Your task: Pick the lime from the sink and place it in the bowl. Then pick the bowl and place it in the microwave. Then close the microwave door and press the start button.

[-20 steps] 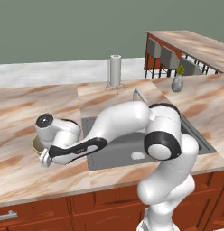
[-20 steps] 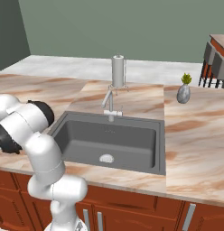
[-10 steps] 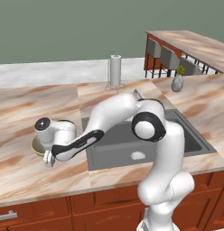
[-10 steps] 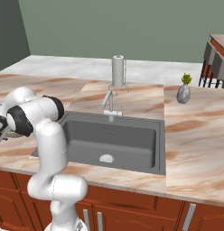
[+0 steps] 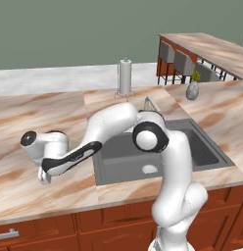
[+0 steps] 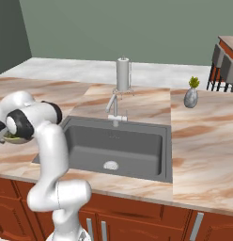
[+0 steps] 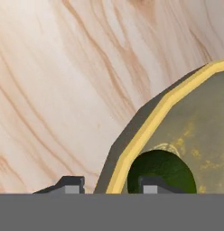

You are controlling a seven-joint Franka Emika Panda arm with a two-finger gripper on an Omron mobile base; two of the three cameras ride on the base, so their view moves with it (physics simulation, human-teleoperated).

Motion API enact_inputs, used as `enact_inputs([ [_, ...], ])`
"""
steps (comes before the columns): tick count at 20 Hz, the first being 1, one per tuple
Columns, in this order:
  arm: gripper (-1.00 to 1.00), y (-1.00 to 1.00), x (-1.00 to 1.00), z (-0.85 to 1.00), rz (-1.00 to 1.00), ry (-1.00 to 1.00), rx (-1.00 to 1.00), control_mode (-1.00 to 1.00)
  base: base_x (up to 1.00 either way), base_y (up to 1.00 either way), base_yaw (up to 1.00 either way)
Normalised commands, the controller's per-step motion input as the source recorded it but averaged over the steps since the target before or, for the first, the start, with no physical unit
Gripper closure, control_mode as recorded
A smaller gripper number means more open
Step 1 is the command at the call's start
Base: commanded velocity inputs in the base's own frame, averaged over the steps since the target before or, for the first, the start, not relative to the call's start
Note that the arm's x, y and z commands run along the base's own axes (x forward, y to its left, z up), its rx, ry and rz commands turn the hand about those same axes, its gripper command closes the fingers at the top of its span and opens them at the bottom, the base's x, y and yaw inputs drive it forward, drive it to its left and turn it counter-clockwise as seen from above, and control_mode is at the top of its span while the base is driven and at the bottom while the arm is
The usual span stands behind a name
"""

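One long marble counter [image 5: 25, 191] runs under a green wall, with the sink [image 6: 151, 146] set in its middle. Left of the sink, near the front edge, the arm bends low. Up close, the lime [image 7: 161, 173] lies inside the bowl [image 7: 195, 122], and the gripper [image 7: 107, 186] straddles the bowl's rim [image 7: 145, 131]; whether it clamps I cannot tell.

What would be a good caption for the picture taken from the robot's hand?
Gripper straddling the yellowish rim of the bowl on the marble counter, with the lime already inside.
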Motion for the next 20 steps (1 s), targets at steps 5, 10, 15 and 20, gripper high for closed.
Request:
enact_inputs([
  [5, 1.00, -0.02, 0.00, -0.08, 0.01, 0.00, 0.00, -1.00, 0.00, 0.00, 0.00],
  [10, 1.00, -0.21, -0.08, 0.18, 0.00, 0.00, 0.00, -1.00, 0.00, 0.00, 0.00],
  [15, 1.00, -0.66, -0.44, 0.80, 0.00, -0.02, 0.00, -1.00, 0.00, 0.00, 0.00],
  [20, 1.00, -0.97, -0.49, 0.99, -0.01, -0.06, 0.00, -1.00, 0.00, 0.00, 0.00],
])
